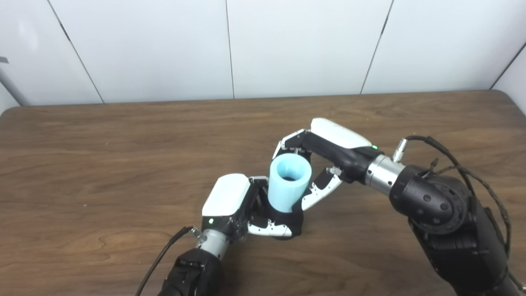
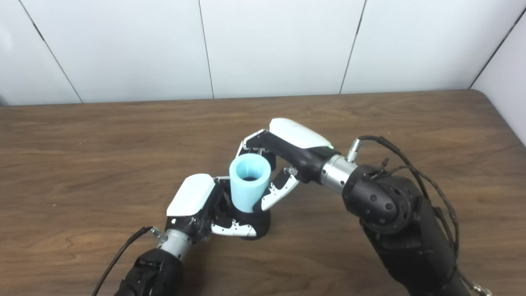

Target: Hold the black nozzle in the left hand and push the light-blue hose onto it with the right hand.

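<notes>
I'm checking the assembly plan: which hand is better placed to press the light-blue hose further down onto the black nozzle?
The right hand. Its fingers wrap the light-blue hose from above. The left hand is clamped round the black nozzle below, bracing it on the table.

Mid-desk, the left hand (image 1: 230, 201) and right hand (image 1: 324, 150) crowd around the upright light-blue hose (image 1: 289, 181), blocking approach from both sides and below. Only the hose's open top is unobstructed. The bare desk (image 1: 102, 164) offers free passage, bounded behind by the white wall (image 1: 287, 45).
</notes>
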Motion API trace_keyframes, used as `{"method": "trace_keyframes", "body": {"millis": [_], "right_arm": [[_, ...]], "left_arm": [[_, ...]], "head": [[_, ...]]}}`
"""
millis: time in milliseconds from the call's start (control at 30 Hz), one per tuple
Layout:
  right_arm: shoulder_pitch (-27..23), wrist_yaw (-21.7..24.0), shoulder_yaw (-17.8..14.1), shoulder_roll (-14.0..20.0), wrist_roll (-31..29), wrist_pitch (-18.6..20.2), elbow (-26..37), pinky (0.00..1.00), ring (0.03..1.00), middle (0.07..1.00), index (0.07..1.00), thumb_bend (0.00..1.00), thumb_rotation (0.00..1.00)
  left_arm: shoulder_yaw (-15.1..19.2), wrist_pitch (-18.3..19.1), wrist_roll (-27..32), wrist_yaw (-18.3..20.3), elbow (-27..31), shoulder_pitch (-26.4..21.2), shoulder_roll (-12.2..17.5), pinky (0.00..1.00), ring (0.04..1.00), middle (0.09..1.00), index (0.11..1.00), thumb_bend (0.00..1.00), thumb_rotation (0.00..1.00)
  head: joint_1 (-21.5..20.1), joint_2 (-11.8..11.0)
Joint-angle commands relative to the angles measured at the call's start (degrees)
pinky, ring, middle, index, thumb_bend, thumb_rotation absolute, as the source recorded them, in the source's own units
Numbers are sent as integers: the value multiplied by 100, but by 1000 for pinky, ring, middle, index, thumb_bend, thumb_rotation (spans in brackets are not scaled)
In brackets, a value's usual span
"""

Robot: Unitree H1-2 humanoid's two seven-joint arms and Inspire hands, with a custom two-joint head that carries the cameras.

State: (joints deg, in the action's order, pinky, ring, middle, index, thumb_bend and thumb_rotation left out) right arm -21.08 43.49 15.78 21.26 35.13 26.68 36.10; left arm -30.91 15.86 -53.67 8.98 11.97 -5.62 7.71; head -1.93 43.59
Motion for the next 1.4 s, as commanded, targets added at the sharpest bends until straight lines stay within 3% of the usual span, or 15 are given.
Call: {"method": "trace_keyframes", "body": {"millis": [0,33,67,100,167,333,500,600,667,733,900,967,1133,1367], "right_arm": [[-178,8,-65,46,48,5,214,475,585,649,730,955,246],[-195,24,-66,65,29,-2,232,507,627,701,756,972,271],[-219,33,-70,105,-39,-36,237,627,727,776,798,972,285],[-248,70,-86,164,-121,-53,249,649,744,790,806,971,286],[-313,216,-115,279,-222,-30,292,798,873,894,878,958,308],[-373,575,-387,400,-303,22,470,853,979,978,946,950,340],[-361,889,-749,306,-222,22,730,857,994,992,948,945,360],[-361,1086,-869,271,-109,22,898,836,999,991,947,941,410],[-369,1260,-945,295,-22,22,1063,876,1000,993,948,897,500],[-364,1322,-1014,309,9,23,1210,825,1000,983,927,879,534],[-306,1272,-1036,307,86,16,1573,946,1000,962,908,880,544],[-292,1271,-976,350,120,-3,1690,989,1000,968,921,854,617],[-157,1211,-872,472,166,-360,1831,1000,1000,996,958,815,809],[201,1133,-916,435,183,-1167,1832,1000,1000,1000,975,764,989]], "left_arm": [[-202,210,10,615,-375,387,131,380,412,474,501,502,0],[-207,215,-7,613,-373,388,129,387,405,476,488,503,0],[-206,229,-12,614,-373,392,122,381,397,467,492,502,0],[-201,239,-7,609,-373,398,112,380,398,467,495,502,0],[-190,237,13,589,-374,409,103,374,395,458,507,501,0],[-177,218,56,590,-366,411,107,369,384,451,501,500,0],[-203,245,1,651,-355,384,124,368,364,431,486,498,0],[-199,243,3,664,-356,375,127,372,371,437,488,499,0],[-195,234,3,661,-357,370,131,366,393,456,502,501,0],[-185,237,15,667,-360,365,133,369,407,474,501,502,0],[-192,270,2,745,-351,348,153,371,405,471,504,502,0],[-190,253,-2,726,-368,351,153,375,411,476,501,502,0],[-182,222,29,719,-398,335,158,377,418,486,498,503,0],[-166,257,47,725,-409,318,138,373,396,470,490,502,0]], "head": [[-6,6],[0,9],[5,12],[7,14],[7,19],[4,24],[8,32],[9,30],[8,30],[4,29],[1,28],[5,22],[9,17],[-21,15]]}}
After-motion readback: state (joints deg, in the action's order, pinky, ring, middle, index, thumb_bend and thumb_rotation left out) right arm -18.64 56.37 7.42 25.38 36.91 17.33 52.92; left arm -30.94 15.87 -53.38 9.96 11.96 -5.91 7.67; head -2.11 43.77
